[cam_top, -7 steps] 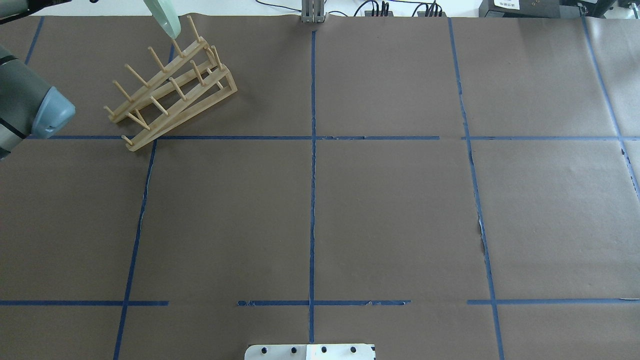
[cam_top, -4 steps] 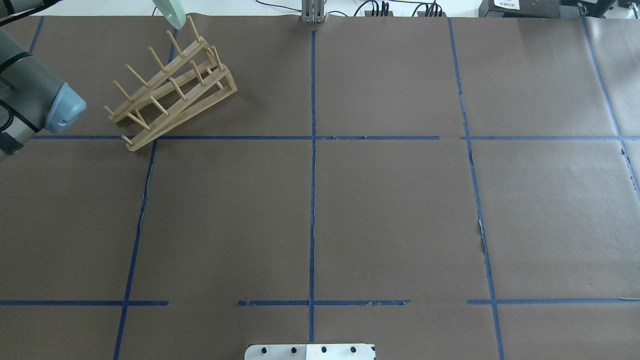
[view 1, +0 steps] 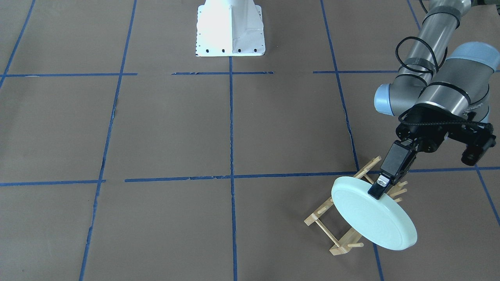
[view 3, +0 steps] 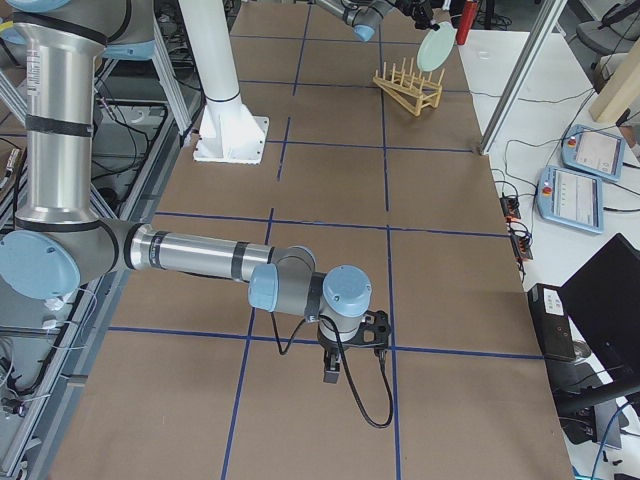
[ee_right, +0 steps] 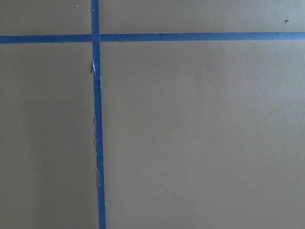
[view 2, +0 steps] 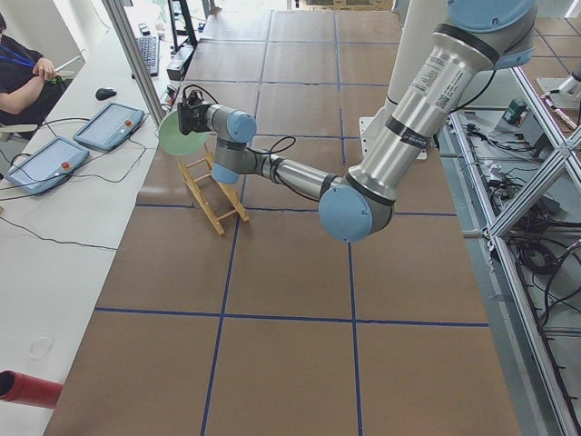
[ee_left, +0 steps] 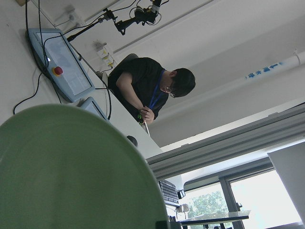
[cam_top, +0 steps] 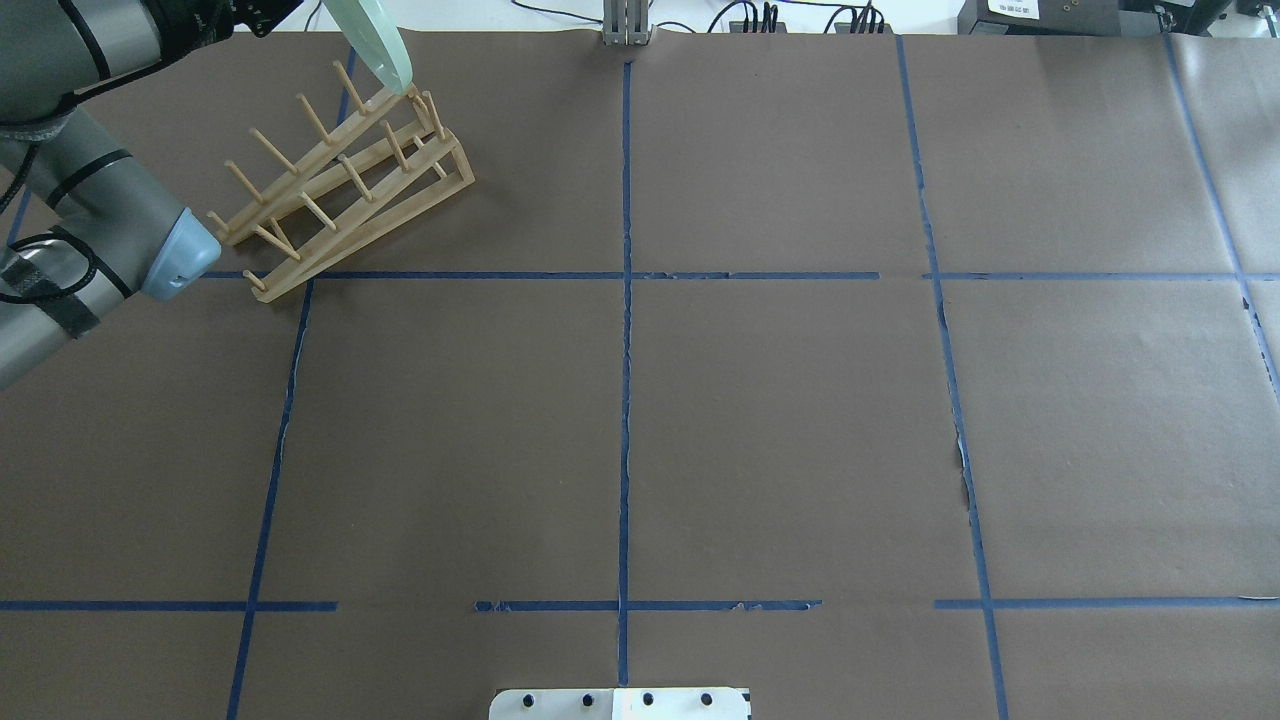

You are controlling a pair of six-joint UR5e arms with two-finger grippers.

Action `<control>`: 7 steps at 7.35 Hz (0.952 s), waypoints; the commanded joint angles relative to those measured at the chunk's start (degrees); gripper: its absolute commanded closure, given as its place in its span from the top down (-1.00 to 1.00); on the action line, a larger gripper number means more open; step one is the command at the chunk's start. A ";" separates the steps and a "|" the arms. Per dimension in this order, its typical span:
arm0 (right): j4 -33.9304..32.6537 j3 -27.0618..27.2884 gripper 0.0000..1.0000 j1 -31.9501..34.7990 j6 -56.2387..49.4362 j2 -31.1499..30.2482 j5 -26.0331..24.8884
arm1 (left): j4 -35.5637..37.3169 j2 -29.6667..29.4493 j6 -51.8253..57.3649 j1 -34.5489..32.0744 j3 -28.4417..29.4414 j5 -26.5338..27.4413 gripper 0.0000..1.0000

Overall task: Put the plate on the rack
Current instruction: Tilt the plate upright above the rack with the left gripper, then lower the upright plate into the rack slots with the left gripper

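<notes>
The plate (view 1: 373,212) hangs in the air, tilted steeply on edge. It sits over the end of the rack (view 1: 323,219) nearest the operators' side of the table. From overhead its lower rim lies right at the last pegs of the far rail. Whether it touches them cannot be told.

The left gripper (view 1: 378,190) holds the plate by a pinch on the upper rim, its jaws closed across the plate's thickness and nothing else supporting it. The rack stands askew to the blue tape lines (view 1: 230,175) on the brown paper-covered table (view 1: 164,128), close to the table's far edge.

Several things could go wrong from here:

- **Rim on a peg:** the rim may come down on top of a peg instead of into a gap between two, because the plate hides the pegs beneath it.
- **Rack pushed aside:** the rack looks light and unfastened, so a sideways push from the plate would likely slide or tip it.
- **Plate swinging:** with only a rim pinch, the plate may swing in the jaws on contact.
- **Early release:** if let go before it sits between the pegs, the plate could roll toward the table edge.

The right gripper (view 3: 331,372) points down at the table well away from all this. It is wide open.
</notes>
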 commanded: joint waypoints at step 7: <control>0.00 0.00 1.00 0.00 -0.04 0.00 0.00 | -0.21 0.13 0.13 3.44 4.20 1.06 -1.00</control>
